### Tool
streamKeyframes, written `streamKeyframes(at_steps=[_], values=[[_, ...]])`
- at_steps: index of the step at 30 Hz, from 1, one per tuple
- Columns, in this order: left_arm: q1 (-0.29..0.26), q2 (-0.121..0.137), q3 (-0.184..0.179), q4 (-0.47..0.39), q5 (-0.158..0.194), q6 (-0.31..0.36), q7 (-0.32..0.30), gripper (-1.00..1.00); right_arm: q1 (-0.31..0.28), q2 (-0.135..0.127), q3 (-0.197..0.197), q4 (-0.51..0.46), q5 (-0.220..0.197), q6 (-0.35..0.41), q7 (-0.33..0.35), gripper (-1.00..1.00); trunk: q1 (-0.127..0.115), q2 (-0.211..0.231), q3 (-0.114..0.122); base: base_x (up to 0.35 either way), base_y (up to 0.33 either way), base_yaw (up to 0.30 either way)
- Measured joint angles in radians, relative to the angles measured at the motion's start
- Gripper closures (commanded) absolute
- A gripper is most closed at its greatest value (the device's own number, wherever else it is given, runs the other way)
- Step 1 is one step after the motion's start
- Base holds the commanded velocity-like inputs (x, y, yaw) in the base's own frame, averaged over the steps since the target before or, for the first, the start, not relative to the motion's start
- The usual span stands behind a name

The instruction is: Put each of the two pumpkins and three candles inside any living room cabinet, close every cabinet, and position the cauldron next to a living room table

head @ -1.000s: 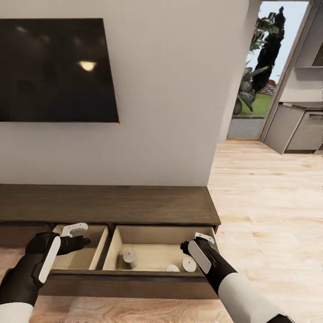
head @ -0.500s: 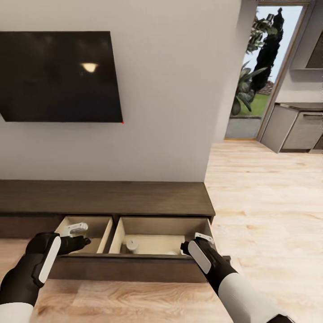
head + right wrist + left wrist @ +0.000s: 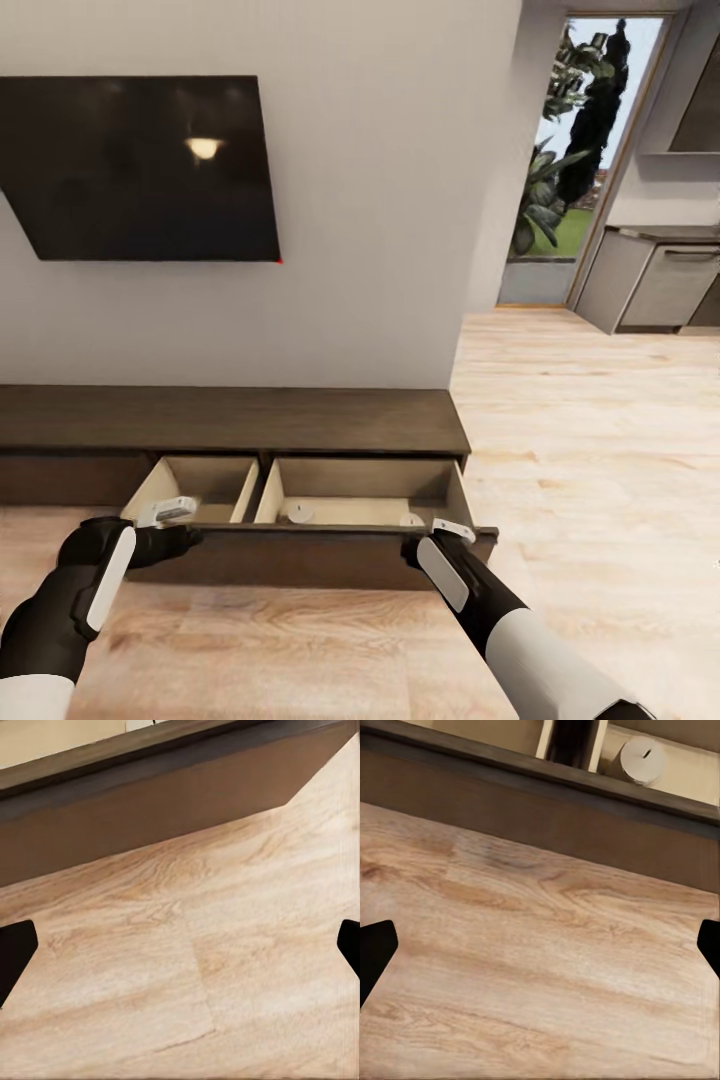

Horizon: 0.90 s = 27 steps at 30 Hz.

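Since a second ago the whole head view has drawn back from the cabinet (image 3: 230, 420): the open drawer (image 3: 310, 555) now sits higher and smaller in the picture, and the candles inside are seen at a flatter angle, mostly hidden behind the drawer front. That is the camera shifting; both arms keep the same places in the picture.

The cabinet is a long, low, dark brown unit against the white wall, under a black TV (image 3: 150, 170). Its drawer is pulled out over the wood floor (image 3: 580, 450), showing two pale beige compartments. In the right compartment, one candle (image 3: 299, 513) stands near the divider and another candle top (image 3: 412, 520) peeks over the front near the right end. The left wrist view shows a grey-beige candle (image 3: 641, 759) standing in that beige compartment just past the dark drawer front.

The left pincer (image 3: 168, 512) is at the left end of the drawer front, the right pincer (image 3: 452, 530) at its right end; whether either touches the front cannot be told. In each wrist view the dark fingertips (image 3: 375, 952) sit at opposite edges with bare floor between them, so both pincers stand apart, holding nothing; the same shows for the right fingertips (image 3: 15, 949).

To the right, a doorway opens to greenery and grey kitchen units (image 3: 650, 290).
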Motion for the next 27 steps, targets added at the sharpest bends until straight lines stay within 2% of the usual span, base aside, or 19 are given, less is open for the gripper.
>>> streamKeyframes(at_steps=[18, 24, 27], values=[[0.0, -0.004, -0.004, 0.0, -0.001, -0.004, 0.002, -1.0, 0.001, -0.001, 0.003, 0.0, 0.001, -0.004, 0.0, -1.0, 0.069, -0.126, -0.056, -0.024, 0.0, 0.0], [0.0, -0.021, -0.01, 0.01, -0.004, -0.015, 0.002, -1.0, 0.001, -0.001, 0.008, 0.0, 0.001, -0.004, 0.0, -1.0, 0.092, -0.168, -0.075, 0.0, 0.0, 0.0], [0.0, -0.039, -0.012, 0.021, -0.006, -0.062, 0.004, -1.0, 0.002, -0.001, 0.03, 0.0, 0.001, -0.004, 0.0, -1.0, 0.104, -0.189, -0.085, 0.0, 0.0, 0.0]])
